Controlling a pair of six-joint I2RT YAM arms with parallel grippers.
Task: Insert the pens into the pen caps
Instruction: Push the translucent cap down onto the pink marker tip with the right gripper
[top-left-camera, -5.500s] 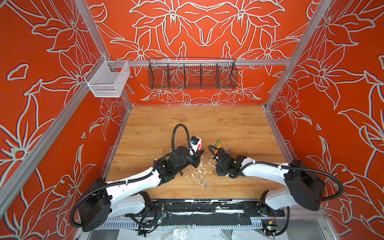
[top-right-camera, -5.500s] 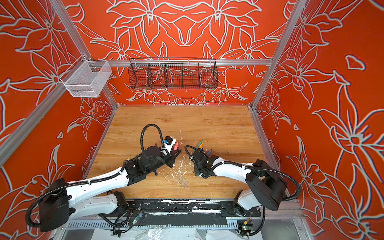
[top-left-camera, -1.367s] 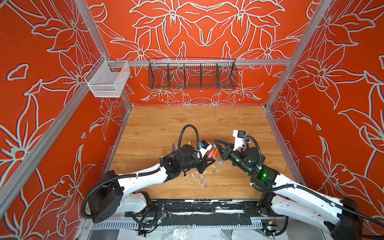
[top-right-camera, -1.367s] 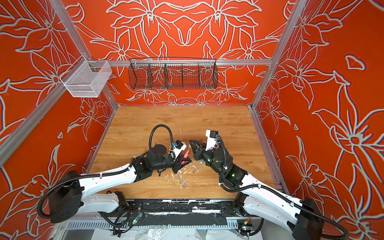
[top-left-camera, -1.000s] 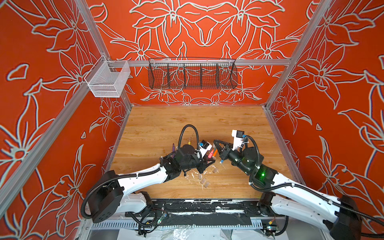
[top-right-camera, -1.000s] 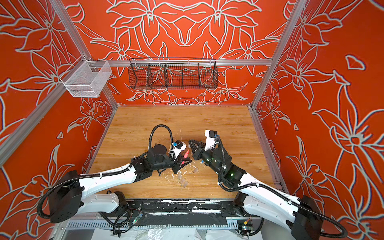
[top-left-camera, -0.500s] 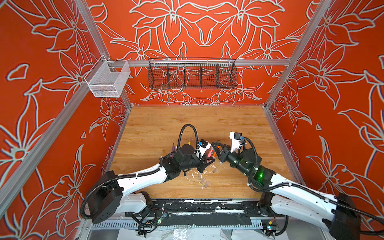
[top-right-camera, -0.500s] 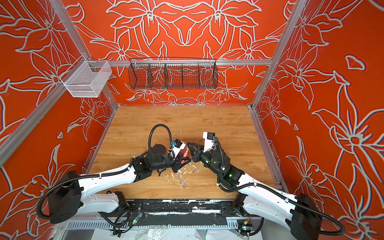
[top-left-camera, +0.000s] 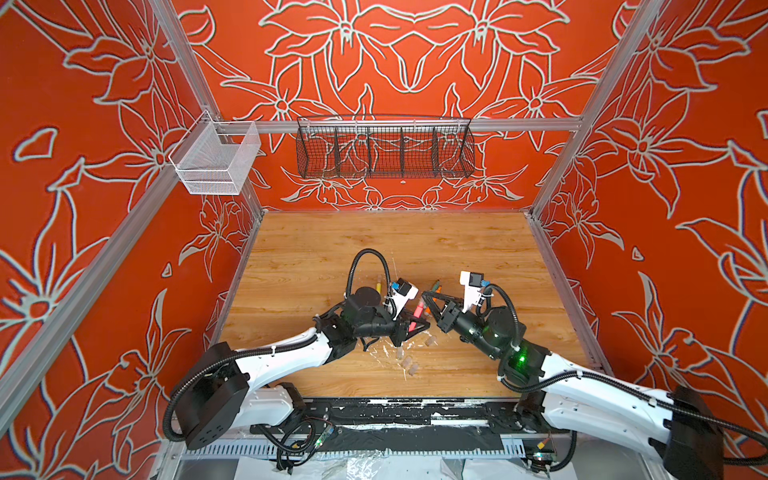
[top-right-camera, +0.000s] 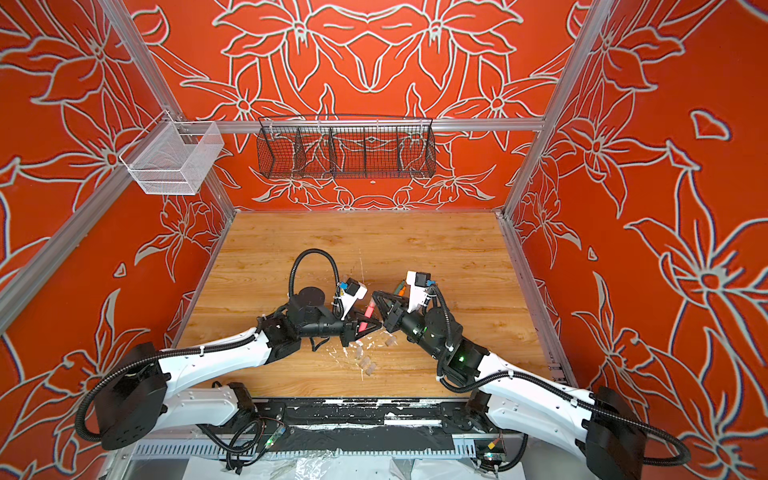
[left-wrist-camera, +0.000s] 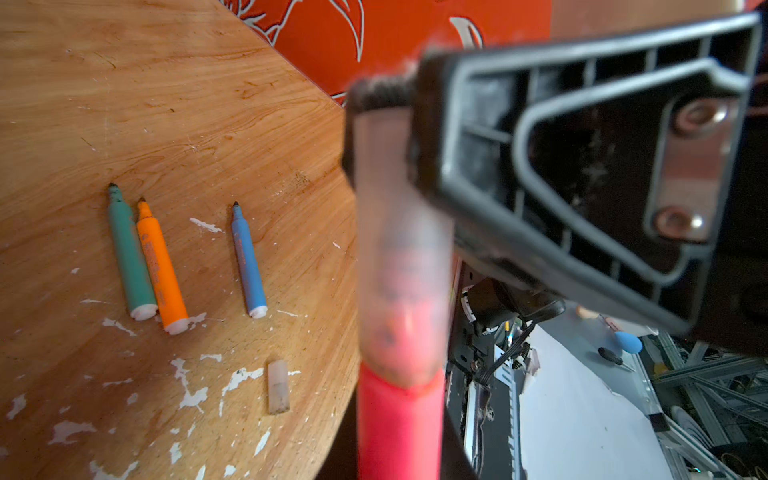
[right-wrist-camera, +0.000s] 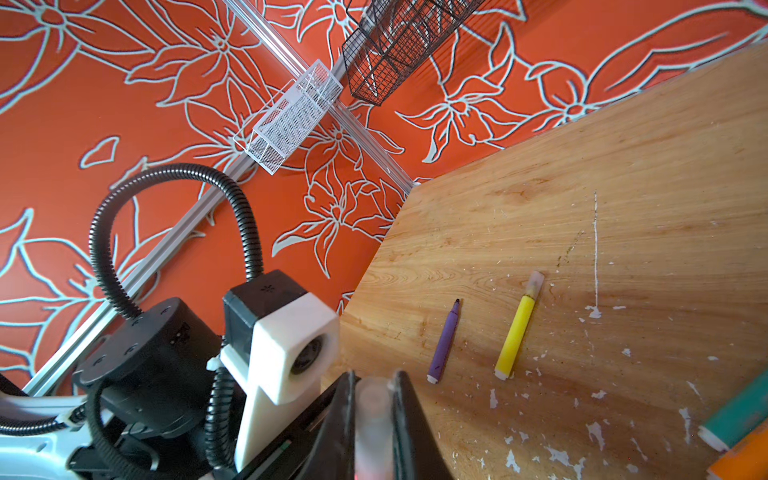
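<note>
My left gripper (left-wrist-camera: 399, 457) is shut on the pink pen (left-wrist-camera: 399, 428), which is held at a slant above the table's middle (top-left-camera: 417, 313). My right gripper (right-wrist-camera: 374, 399) is shut on a clear pen cap (right-wrist-camera: 374, 415). In the left wrist view this cap (left-wrist-camera: 401, 266) sits on the pen's top, with pink showing through its lower end. The green (left-wrist-camera: 131, 257), orange (left-wrist-camera: 160, 266) and blue (left-wrist-camera: 248, 262) pens lie uncapped, and a loose cap (left-wrist-camera: 277, 386) lies near them. The purple pen (right-wrist-camera: 444, 343) lies beside the yellow pen (right-wrist-camera: 514, 332), which wears a cap.
Several loose caps (top-left-camera: 406, 361) lie among white flecks in front of the grippers. A black wire basket (top-left-camera: 384, 149) hangs on the back wall and a white mesh basket (top-left-camera: 214, 160) on the left rail. Orange walls close in three sides of the wooden table (top-left-camera: 332, 249).
My right gripper has moved left with its cap onto the top of the pink pen. The left arm has moved a little way sideways.
</note>
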